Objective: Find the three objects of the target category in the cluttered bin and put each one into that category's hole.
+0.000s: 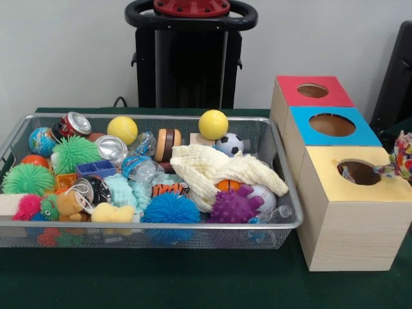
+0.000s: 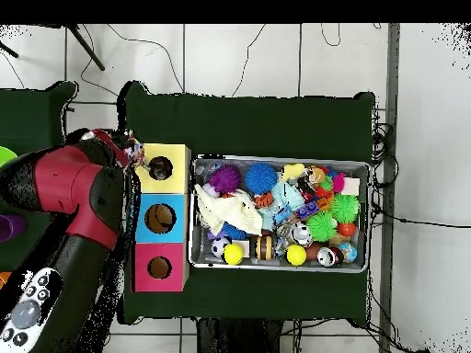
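Observation:
The wire mesh bin (image 1: 283, 222) holds several toys; it also shows in the overhead view (image 2: 367, 216). The yellow-topped cube's hole (image 1: 358, 172) is nearest the camera, and shows from above too (image 2: 160, 168). My gripper (image 2: 122, 147) hangs at the yellow cube's outer corner, shut on a printed fabric piece (image 1: 403, 153), (image 2: 132, 147). A strip of that piece reaches the hole's rim. A bit of colourful print shows inside the hole. I see no other printed pieces in the bin.
A blue-topped cube (image 1: 331, 124) and a red-topped cube (image 1: 313, 91) stand behind the yellow one. A plain cream cloth (image 1: 212, 168) lies over toys in the bin's middle. The robot arm (image 2: 78, 198) crosses beside the cubes.

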Controlling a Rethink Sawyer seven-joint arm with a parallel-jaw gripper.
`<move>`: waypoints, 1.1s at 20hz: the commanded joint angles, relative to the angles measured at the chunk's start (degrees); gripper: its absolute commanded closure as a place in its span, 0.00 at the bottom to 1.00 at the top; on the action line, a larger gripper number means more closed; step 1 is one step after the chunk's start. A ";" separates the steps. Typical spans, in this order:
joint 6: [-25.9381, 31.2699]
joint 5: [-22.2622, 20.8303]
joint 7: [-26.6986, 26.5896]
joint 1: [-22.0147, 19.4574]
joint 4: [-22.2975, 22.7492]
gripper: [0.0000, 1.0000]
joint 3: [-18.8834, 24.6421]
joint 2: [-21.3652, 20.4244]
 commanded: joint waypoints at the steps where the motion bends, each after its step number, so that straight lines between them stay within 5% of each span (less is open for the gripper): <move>1: -3.71 -5.79 -1.66 -1.15 5.57 1.00 11.92 -1.91; 22: -6.55 -17.00 -5.15 -7.33 10.52 1.00 21.49 -10.44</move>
